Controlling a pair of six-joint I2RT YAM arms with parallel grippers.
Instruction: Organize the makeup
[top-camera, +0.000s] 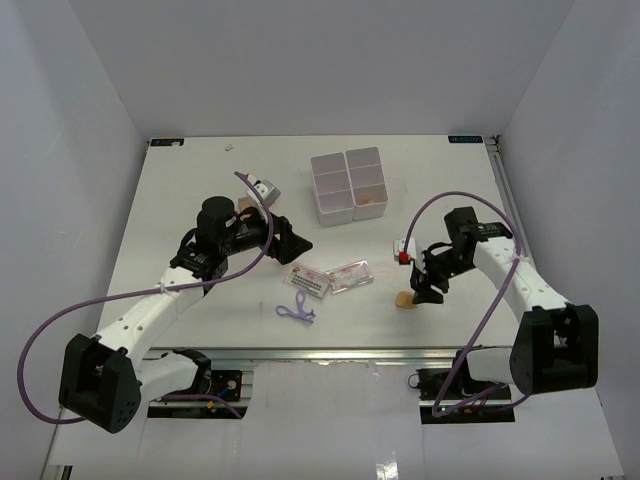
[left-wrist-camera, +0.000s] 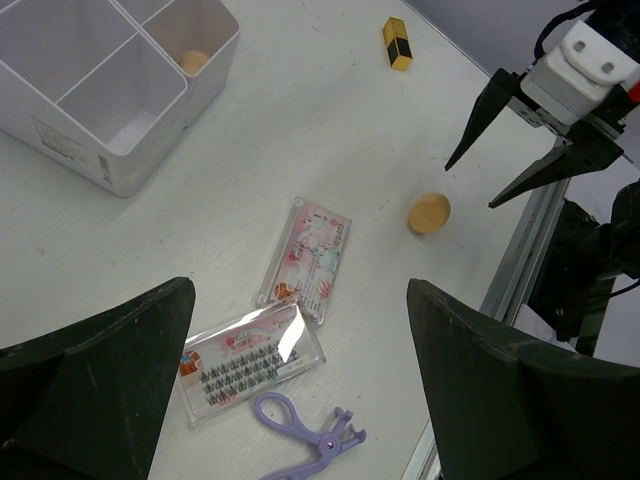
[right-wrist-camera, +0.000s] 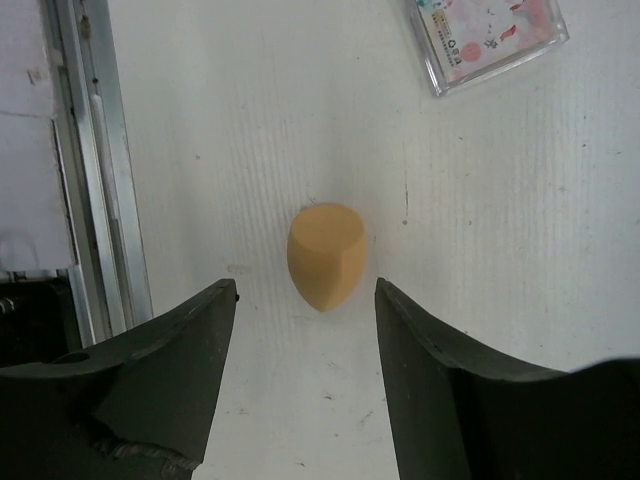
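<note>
A tan-orange sponge (right-wrist-camera: 326, 255) lies on the table near the front rail, just beyond my right gripper's (right-wrist-camera: 306, 290) open fingertips; it also shows in the top view (top-camera: 404, 299). Two clear packets (left-wrist-camera: 305, 260) (left-wrist-camera: 250, 365) and a purple tool (left-wrist-camera: 305, 440) lie below my open, empty left gripper (left-wrist-camera: 298, 320). A second sponge (left-wrist-camera: 193, 62) sits in one compartment of the white box (left-wrist-camera: 120, 160). A yellow-orange tube (left-wrist-camera: 398, 43) lies beyond; the right arm hides it in the top view.
The metal front rail (right-wrist-camera: 90, 170) runs close beside the sponge. The white box (top-camera: 347, 185) stands at the middle back. A tiny white piece (top-camera: 231, 147) lies near the far edge. White walls enclose the table.
</note>
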